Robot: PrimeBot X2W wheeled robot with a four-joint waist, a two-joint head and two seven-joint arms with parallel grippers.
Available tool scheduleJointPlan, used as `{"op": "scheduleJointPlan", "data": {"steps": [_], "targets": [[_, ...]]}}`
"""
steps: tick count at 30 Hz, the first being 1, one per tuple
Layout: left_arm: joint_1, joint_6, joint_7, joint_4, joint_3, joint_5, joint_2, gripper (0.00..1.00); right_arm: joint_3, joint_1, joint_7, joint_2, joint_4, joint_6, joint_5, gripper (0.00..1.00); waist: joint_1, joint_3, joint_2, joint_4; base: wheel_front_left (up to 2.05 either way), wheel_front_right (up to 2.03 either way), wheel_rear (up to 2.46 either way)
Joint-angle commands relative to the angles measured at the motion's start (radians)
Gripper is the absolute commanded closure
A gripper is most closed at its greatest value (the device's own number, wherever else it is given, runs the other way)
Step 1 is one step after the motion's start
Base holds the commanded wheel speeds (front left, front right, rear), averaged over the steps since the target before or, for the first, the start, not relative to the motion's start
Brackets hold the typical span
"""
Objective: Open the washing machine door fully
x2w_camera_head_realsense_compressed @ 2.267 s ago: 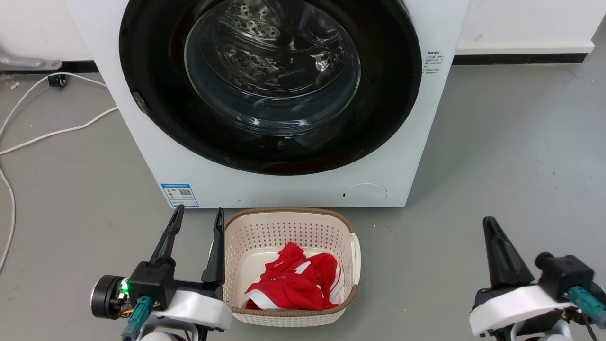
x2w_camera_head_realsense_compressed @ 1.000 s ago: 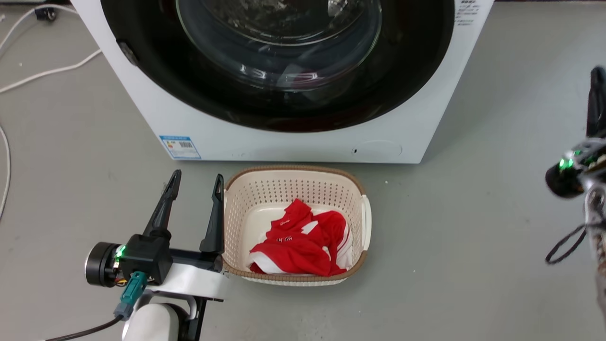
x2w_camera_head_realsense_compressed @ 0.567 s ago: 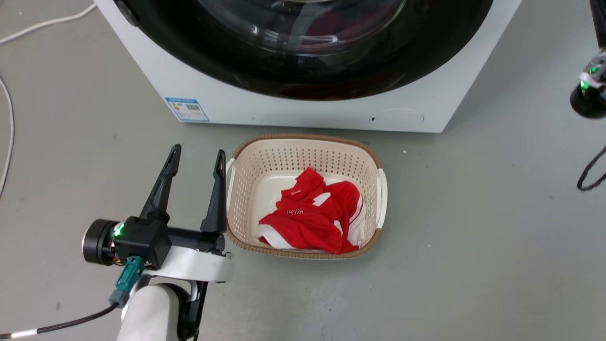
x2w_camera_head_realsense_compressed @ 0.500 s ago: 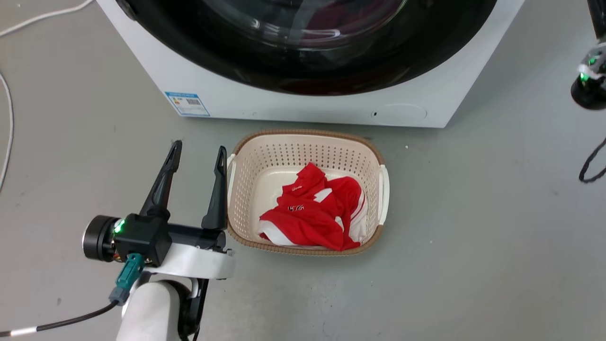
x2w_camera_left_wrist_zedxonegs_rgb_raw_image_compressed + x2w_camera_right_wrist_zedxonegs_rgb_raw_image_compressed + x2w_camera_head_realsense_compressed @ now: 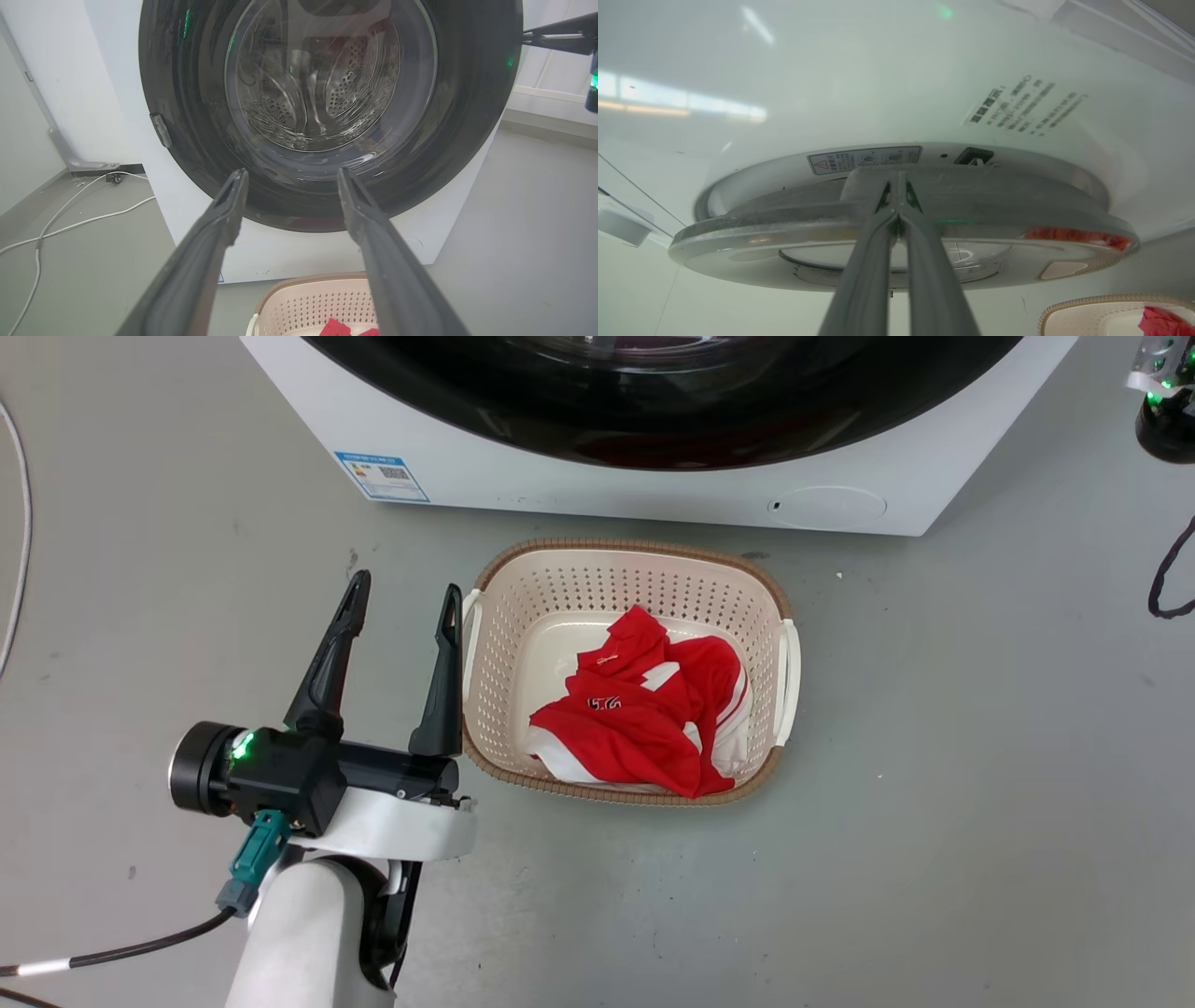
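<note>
Door: The washing machine door (image 5: 327, 112) sits on the front of the washing machine (image 5: 607, 499), at 12 o'clock from me in the head view. It looks shut, or open by just a crack. I cannot tell which.
Done: I have my right gripper (image 5: 896, 215) up at the door's edge. That is all I count as done.
Left to do: Nearly the whole job, I think. The door has to swing all the way out.
Right fingers: They are pressed together, with nothing I can see between them. Their tips touch the door's rim.
Left fingers: My left gripper (image 5: 406, 586) has its fingers wide apart and holds nothing. It hangs over the floor (image 5: 934, 756) at 8 o'clock, just beside the basket (image 5: 635, 549).
Basket: It stands on the floor near the machine, with a red shirt (image 5: 635, 719) inside.
Head view: It cuts off most of the door, so I see the bottom curve there. The basket and shirt show whole.
Left wrist view: Here I get most of the round door, with the right fingers (image 5: 556, 39) reaching its rim at 2 o'clock.
Right wrist view: Here the door is edge-on and close. A pale ring (image 5: 1017, 163) with a warning sticker (image 5: 864, 159) sits behind the edge.
</note>
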Motion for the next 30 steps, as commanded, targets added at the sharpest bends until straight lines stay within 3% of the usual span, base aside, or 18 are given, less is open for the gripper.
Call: {"op": "scheduleJointPlan", "data": {"steps": [1, 11, 30], "targets": [[-0.017, 0.002, -0.003, -0.006, -0.002, 0.002, -0.001, 0.00, 0.007, -0.026, -0.004, 0.006, 0.015, 0.000, -0.011, 1.00, -0.0002, 0.015, 0.0000, 0.007, 0.00, 0.00, 0.00], [-0.030, 0.003, -0.003, -0.011, -0.006, 0.003, -0.001, 0.00, 0.021, -0.068, 0.020, 0.010, 0.038, 0.000, -0.023, 1.00, -0.0002, 0.048, 0.0000, 0.017, 0.00, 0.00, 0.00], [-0.030, 0.001, -0.003, -0.001, -0.012, 0.000, -0.001, 0.00, 0.043, -0.002, 0.254, 0.010, -0.072, 0.000, 0.013, 1.00, -0.0002, 0.051, 0.0000, 0.010, 0.00, 0.00, 0.00]]}}
